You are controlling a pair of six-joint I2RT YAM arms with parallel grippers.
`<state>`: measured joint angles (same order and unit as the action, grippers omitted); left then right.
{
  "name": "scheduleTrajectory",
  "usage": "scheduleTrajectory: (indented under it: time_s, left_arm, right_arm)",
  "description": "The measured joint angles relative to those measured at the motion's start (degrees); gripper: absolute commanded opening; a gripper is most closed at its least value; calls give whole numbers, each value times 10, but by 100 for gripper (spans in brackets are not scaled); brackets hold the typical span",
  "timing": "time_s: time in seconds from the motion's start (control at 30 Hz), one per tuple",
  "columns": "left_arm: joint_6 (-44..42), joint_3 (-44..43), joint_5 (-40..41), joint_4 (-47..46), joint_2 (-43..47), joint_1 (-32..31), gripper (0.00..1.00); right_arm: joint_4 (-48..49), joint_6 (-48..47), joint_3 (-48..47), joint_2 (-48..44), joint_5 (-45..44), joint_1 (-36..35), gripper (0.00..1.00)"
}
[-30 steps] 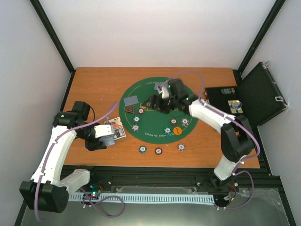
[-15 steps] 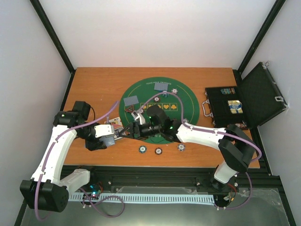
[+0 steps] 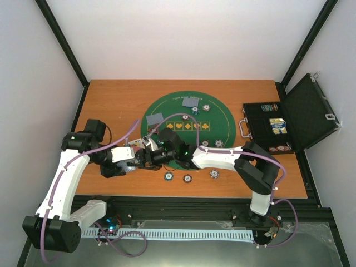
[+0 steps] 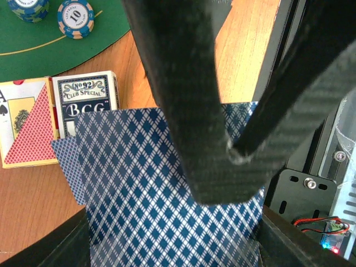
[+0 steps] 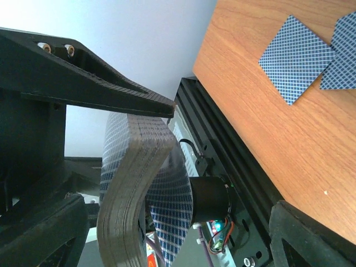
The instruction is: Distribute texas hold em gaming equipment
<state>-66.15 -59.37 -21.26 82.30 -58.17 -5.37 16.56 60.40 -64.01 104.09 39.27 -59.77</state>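
Left wrist: the left claw pinches the deck by its two side edges, patterned back outward, above the bench just off the mat. I judge it serves as a fixed hand-off point, with the top card presented for the other arm to peel away. Two black fingers from that arm cross in front of the deck's back. A box lies beside the mat, and two chips sit on the green.

Right wrist: the right claw is spread wide and holds nothing, with the deck edge-on between its jaws. The deck bows, likely from the squeeze on its edges, which should help loosen the top card. Two cards lie face down on bare wood beyond.

Top: the left arm is folded, elbow out to the left, forearm pointing right along the near-left bench. The right arm stretches low and far leftward across the mat's near edge, its wrist meeting the left claw. More chips ring the mat's near side and the case lies open at the right, so the dealing looks partway done.
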Motion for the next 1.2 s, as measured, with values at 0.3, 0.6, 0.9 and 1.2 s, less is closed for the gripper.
scheduleTrajectory:
  time_s: [0.3,0.6,0.9,1.2]
  left_arm:
    - [0,0,0,0,2,0,1]
    - [0,0,5,0,3,0,1]
    - [-1,0,3,0,3,-1,1]
    - [-1,0,5,0,3,-1,1]
  right_arm:
    - [43,35,-32,50,17,-10,84]
    - [55,45,-53,70,23,-9,70]
    - [70,36,-18,45,21,1,60]
    - [54,20,-7,21,15,5,36]
